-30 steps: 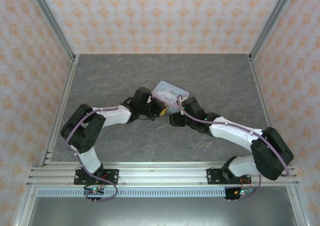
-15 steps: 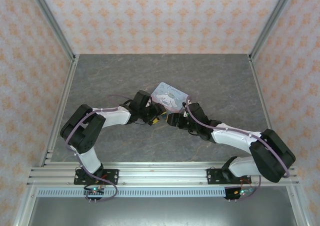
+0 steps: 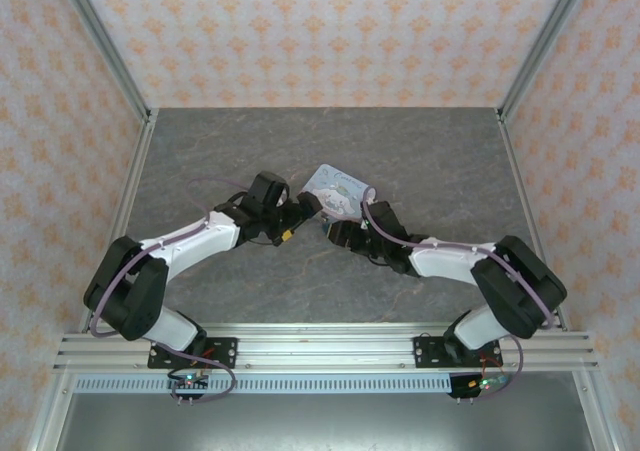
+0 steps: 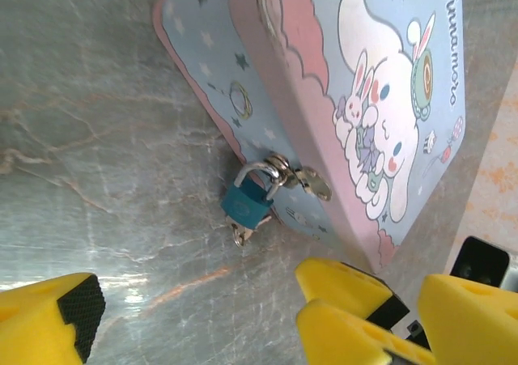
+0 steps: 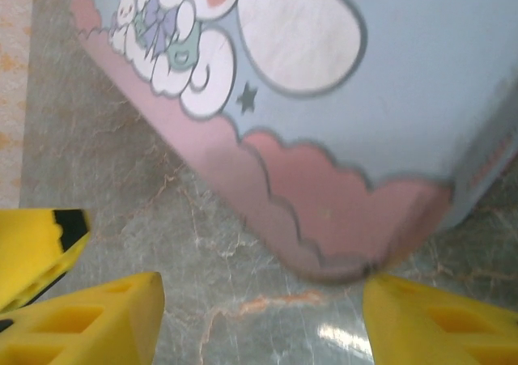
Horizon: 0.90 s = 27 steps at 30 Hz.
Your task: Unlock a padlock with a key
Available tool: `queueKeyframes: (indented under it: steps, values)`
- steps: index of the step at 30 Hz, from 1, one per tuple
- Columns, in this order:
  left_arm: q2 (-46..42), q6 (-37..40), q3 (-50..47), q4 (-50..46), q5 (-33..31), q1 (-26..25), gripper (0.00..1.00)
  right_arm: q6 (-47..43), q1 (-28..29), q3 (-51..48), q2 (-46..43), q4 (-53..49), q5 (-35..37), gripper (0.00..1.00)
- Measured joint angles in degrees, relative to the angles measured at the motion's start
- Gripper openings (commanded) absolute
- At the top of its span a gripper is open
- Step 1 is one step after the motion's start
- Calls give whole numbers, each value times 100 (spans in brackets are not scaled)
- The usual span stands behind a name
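Left fingers (image 4: 36,324) opened | padlock (image 4: 247,203) on tin (image 4: 356,82) | grey marbled table (image 3: 250,151) | floral walls (image 3: 330,31)

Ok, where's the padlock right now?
In the left wrist view it is mid-frame: the padlock hangs by its shackle from the metal latch on the side of the pastel-blue cartoon tin, over the grey table.

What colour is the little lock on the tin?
The padlock is dark blue-green, seen best in the left wrist view.
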Motion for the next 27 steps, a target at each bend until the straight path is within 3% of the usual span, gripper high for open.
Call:
queueKeyframes:
  steps: [14,27]
  values:
    - [2,208,138,-310,-94,37,100,-291,-1128,1572,942,-55,-398,60]
    - [291,610,603,-540,-94,378,100,-129,-1062,127,590,592,-638,54]
